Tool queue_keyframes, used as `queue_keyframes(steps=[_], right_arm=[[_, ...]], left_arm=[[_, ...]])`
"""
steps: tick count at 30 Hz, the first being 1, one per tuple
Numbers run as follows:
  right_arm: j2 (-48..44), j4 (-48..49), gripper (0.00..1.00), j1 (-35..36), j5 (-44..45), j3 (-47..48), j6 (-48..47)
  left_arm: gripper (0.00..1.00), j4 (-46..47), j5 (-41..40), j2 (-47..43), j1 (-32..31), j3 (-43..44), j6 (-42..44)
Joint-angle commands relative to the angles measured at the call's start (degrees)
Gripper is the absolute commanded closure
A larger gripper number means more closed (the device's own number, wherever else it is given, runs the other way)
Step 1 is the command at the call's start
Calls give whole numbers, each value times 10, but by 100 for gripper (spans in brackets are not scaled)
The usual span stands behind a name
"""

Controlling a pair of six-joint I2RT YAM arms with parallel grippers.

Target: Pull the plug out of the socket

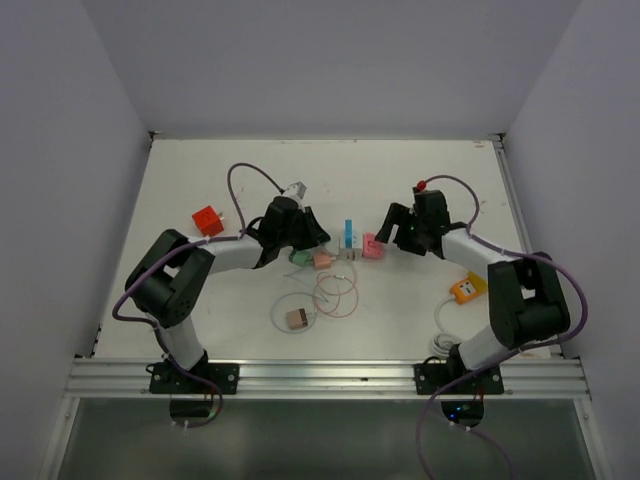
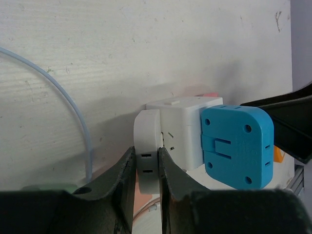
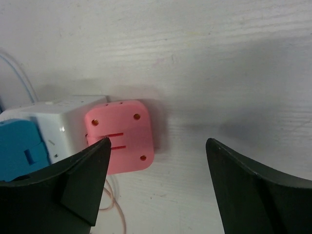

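Observation:
A white socket cube (image 2: pixel 181 127) lies mid-table with a blue plug (image 2: pixel 237 146) on one face and a pink plug (image 3: pixel 122 136) on another. A white plug (image 2: pixel 147 137) sits in the cube's left face. My left gripper (image 2: pixel 147 152) is shut on that white plug, one finger on each flat side. My right gripper (image 3: pixel 158 146) stands open just right of the pink plug, its left fingertip overlapping the plug's edge and its right finger over bare table. From above, the cube (image 1: pixel 347 253) lies between the left gripper (image 1: pixel 322 248) and the right gripper (image 1: pixel 390 238).
A red block (image 1: pixel 207 220) lies at the left and an orange plug (image 1: pixel 466 289) at the right. A tan plug (image 1: pixel 297 318) with thin looped cable (image 1: pixel 335 295) sits in front of the cube. A light blue cable (image 2: pixel 73 112) curves left of the white plug.

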Motion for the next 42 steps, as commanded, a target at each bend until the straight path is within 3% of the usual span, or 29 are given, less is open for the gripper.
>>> queue_keyframes(steps=[1, 11, 19, 24, 30, 38, 42], right_arm=[[-72, -44, 16, 56, 70, 37, -35], [-94, -113, 2, 196, 195, 122, -1], [-14, -208, 2, 260, 276, 216, 30], [41, -244, 9, 268, 286, 249, 44], [78, -248, 10, 272, 283, 259, 59], [113, -254, 25, 271, 262, 264, 80], [119, -256, 27, 272, 269, 258, 93]], left_arm=[[91, 18, 11, -21, 4, -13, 12], [92, 39, 19, -38, 4, -28, -3], [92, 48, 25, -50, 5, -36, -10], [92, 52, 25, -60, 5, -38, -11], [93, 55, 27, -64, 4, -44, -14], [93, 61, 21, -69, 4, -48, -21], [93, 65, 20, -71, 4, -52, -24]])
